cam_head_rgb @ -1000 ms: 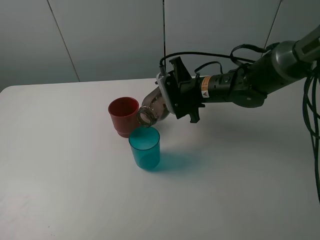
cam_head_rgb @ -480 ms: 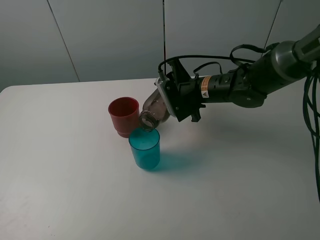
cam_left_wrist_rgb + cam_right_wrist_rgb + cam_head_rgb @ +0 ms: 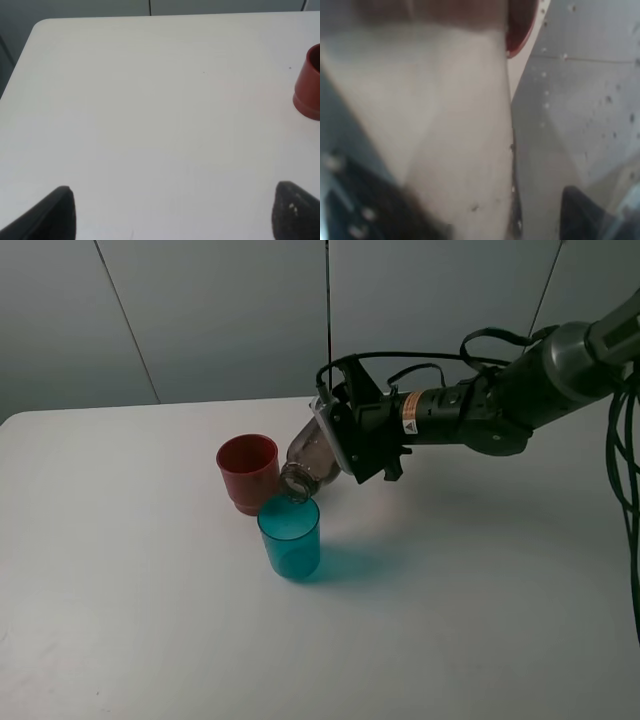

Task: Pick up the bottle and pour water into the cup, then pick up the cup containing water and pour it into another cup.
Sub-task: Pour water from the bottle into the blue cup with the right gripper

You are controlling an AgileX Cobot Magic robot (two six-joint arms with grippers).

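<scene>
Smoky grey-brown plastic: the bottle [image 3: 308, 454] is clamped in my right gripper [image 3: 345, 443], the jaws closed around its body. My right arm reaches in from the right side of the high view. The bottle is tipped steeply, with its neck pointing down and toward the left of that view. Its open mouth hangs just over the far rim of the teal cup [image 3: 290, 537]. I cannot tell whether mouth and rim touch.

The teal cup stands upright on the white table [image 3: 130, 590], near the middle. It casts a bluish shadow to its right. How much it holds, I cannot tell.

The red cup [image 3: 247, 472] stands upright just behind the teal cup and a little to its left in the high view. The two are close beside each other, and I cannot make out a gap or contact between them. The bottle's neck comes down just to the right of the red cup.

In the right wrist view, the blurred, translucent wall of the bottle [image 3: 445, 125] fills nearly everything. A curved sliver of the red cup [image 3: 522, 30] shows at one edge.

My left gripper [image 3: 175, 215] hangs over bare table [image 3: 150, 100] with its two dark fingertips [image 3: 60, 210] spread wide apart and nothing between them. The red cup [image 3: 310, 82] shows at the edge of that view, well apart from the fingertips.
</scene>
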